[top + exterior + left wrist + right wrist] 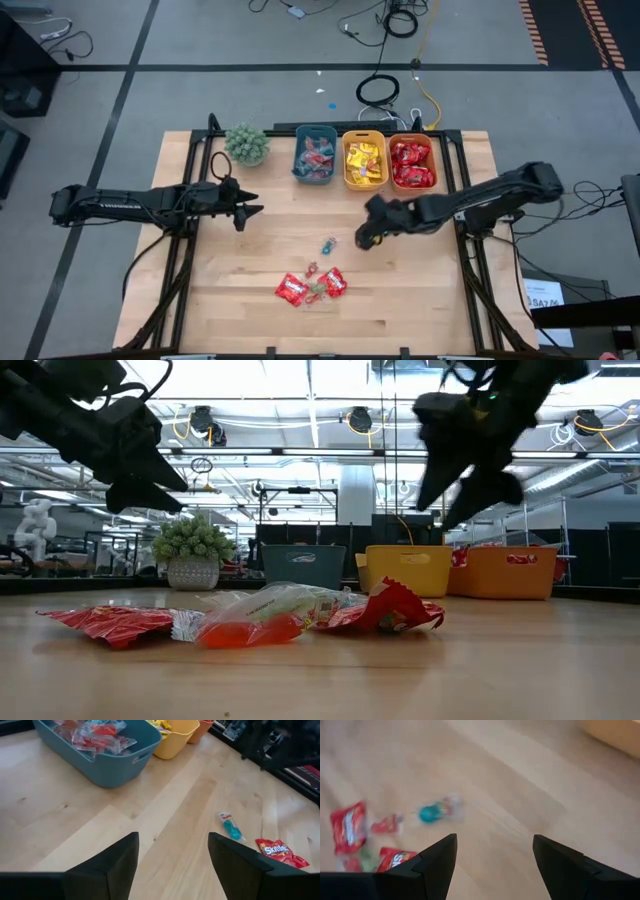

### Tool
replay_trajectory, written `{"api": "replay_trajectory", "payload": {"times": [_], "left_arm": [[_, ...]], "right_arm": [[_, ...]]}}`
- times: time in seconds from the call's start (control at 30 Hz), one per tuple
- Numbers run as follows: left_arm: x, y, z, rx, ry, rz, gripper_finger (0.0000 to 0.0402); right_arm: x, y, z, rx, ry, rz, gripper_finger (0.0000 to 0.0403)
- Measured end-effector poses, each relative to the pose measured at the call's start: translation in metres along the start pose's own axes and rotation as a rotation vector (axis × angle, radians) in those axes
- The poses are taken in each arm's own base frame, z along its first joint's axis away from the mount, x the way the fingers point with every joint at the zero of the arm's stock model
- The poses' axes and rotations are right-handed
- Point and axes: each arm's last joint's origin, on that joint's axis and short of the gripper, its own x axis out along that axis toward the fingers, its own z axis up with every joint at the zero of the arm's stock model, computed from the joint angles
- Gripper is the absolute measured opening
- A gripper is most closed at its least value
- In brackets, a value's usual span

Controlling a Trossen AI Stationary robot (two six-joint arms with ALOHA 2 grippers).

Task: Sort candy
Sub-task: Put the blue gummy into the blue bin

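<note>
Left pincer point(256, 209): fingers apart with nothing between them, raised above bare desk in front of the plant; finger bases cut off by the frame edge in its own wrist view.
Right pincer point(366, 240): fingers spread, empty, raised above the desk in front of the yellow bin; blurred in the low view.
Blue candy point(327, 245): a single blue-wrapped piece lying alone on the desk, near the right pincer, apart from both; blurred in the right wrist view.
Loose candy pile point(311, 287): red packets and clear-wrapped pieces bunched near the desk's front edge; the number of pieces cannot be told, as they overlap.
Teal bin point(314, 154): at the back of the desk, holding clear-wrapped red and blue sweets; partly cut off in the left wrist view.
Yellow bin point(364, 160): beside the teal one, holding yellow packets.
Orange bin point(412, 162): last in the row, holding red packets; its contents are partly hidden in the low view.
Plant point(247, 144): small green plant beside the teal bin.
Desk point(420, 300): pale wood, its front edge cut off in the high view.
</note>
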Motion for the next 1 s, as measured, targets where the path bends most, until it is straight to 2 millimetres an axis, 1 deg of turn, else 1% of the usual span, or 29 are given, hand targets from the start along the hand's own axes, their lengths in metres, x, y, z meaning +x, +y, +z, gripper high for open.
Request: {"api": "replay_trajectory", "payload": {"times": [0.13, 0.23, 0.3, 0.43, 0.5, 0.63, 0.73, 0.87, 0.9, 0.93, 1.0], "left_arm": [[0.000, 0.000, 0.000, 0.008, 0.001, 0.001, 0.0247], [0.000, 0.000, -0.001, 0.009, 0.005, 0.003, 0.0247], [0.000, 0.000, -0.001, 0.009, 0.006, 0.003, 0.0247], [0.000, 0.000, -0.001, 0.010, 0.011, 0.002, 0.0247], [0.000, 0.000, -0.001, 0.010, 0.013, -0.001, 0.0247], [0.000, 0.000, -0.001, 0.010, 0.014, -0.002, 0.0247], [0.000, 0.000, -0.001, 0.010, 0.014, -0.002, 0.0247], [0.000, 0.000, -0.001, 0.009, 0.015, -0.003, 0.0247], [0.000, 0.000, -0.001, 0.009, 0.015, -0.003, 0.0247], [0.000, 0.000, -0.001, 0.009, 0.015, -0.004, 0.0247], [0.000, 0.000, -0.001, 0.009, 0.015, -0.004, 0.0247]], "right_arm": [[0.032, 0.023, -0.003, -0.373, -0.090, 0.115, 0.0253], [0.054, 0.037, -0.003, -0.562, -0.188, 0.185, 0.0253], [0.070, 0.041, -0.006, -0.623, -0.208, 0.198, 0.0253], [0.103, 0.036, -0.018, -0.673, -0.092, 0.174, 0.0239], [0.118, 0.035, -0.024, -0.709, -0.054, 0.151, 0.0225], [0.139, 0.043, -0.024, -0.735, -0.047, 0.149, 0.0184], [0.146, 0.049, -0.019, -0.708, -0.043, 0.161, 0.0130], [0.143, 0.054, -0.005, -0.682, -0.052, 0.168, 0.0025], [0.140, 0.056, 0.000, -0.693, -0.059, 0.166, 0.0014], [0.139, 0.056, 0.006, -0.698, -0.070, 0.159, 0.0012], [0.131, 0.062, 0.030, -0.670, -0.139, 0.151, 0.0012]]}}
